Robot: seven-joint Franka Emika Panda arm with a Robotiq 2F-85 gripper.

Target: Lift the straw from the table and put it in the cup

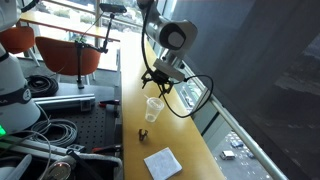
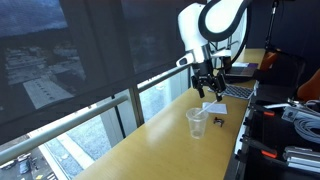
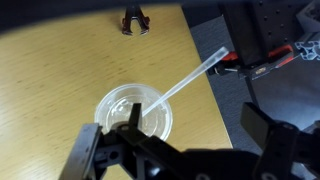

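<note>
The clear plastic cup [image 3: 113,106] stands upright on the wooden counter [image 3: 60,70]. The thin pale straw [image 3: 195,76] has its lower end inside the cup and leans out over the rim toward the counter's edge. My gripper [image 3: 197,121] hangs open just above, with one finger over the cup and the other short of the counter's edge, and nothing between them. In both exterior views the gripper [image 1: 160,84] [image 2: 208,88] is a short way above the cup [image 1: 153,108] [image 2: 197,122].
A small dark lump [image 3: 135,22] [image 1: 141,132] lies on the counter near the cup. A white square napkin [image 1: 162,162] lies farther along. A window railing [image 2: 110,105] borders one long side; cables and equipment [image 1: 50,135] sit off the other.
</note>
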